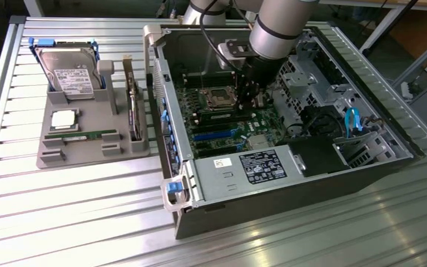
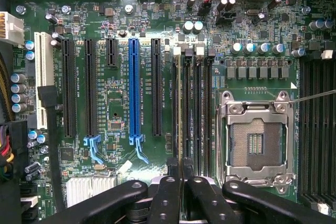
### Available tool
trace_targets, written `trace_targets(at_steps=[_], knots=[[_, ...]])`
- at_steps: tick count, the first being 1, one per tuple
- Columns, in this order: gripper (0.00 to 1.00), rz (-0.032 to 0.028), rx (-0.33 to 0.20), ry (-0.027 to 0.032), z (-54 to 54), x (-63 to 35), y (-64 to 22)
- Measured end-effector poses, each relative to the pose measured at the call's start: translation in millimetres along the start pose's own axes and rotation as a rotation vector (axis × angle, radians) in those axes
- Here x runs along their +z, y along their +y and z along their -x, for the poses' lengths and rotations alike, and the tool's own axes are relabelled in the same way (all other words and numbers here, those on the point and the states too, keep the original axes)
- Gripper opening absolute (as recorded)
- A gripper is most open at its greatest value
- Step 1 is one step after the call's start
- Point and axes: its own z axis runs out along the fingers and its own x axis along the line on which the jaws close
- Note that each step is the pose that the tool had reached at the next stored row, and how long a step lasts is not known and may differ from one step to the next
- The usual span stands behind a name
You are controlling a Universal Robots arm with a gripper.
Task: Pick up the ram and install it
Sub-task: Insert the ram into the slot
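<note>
Item: the ram (image 1: 224, 116) (image 2: 181, 108), green stick on edge in a motherboard slot beside the CPU socket (image 2: 257, 140); whether fully seated cannot be told

Pincer (image 1: 252, 103) (image 2: 181, 192): narrow, fingers nearly together over one end of the ram; grip or mere press, unclear

Handling, judged: keep the stick square to its slot, press straight down, evenly at both ends, no twist

Twin stick (image 1: 87, 135): in the grey tray (image 1: 50, 156), well apart

Surface: slatted metal tabletop (image 1: 87, 222) carrying the open computer case (image 1: 391, 161)

Room: workshop, furniture legs behind
</note>
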Motion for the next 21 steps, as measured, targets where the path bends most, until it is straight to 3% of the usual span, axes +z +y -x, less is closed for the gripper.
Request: trace_targets(at_steps=[12,21], knots=[[0.11,0.0000,0.001,-0.0001,0.0,0.4,0.6],[0.11,0.0000,0.001,-0.0002,-0.1,6.3,0.4]])
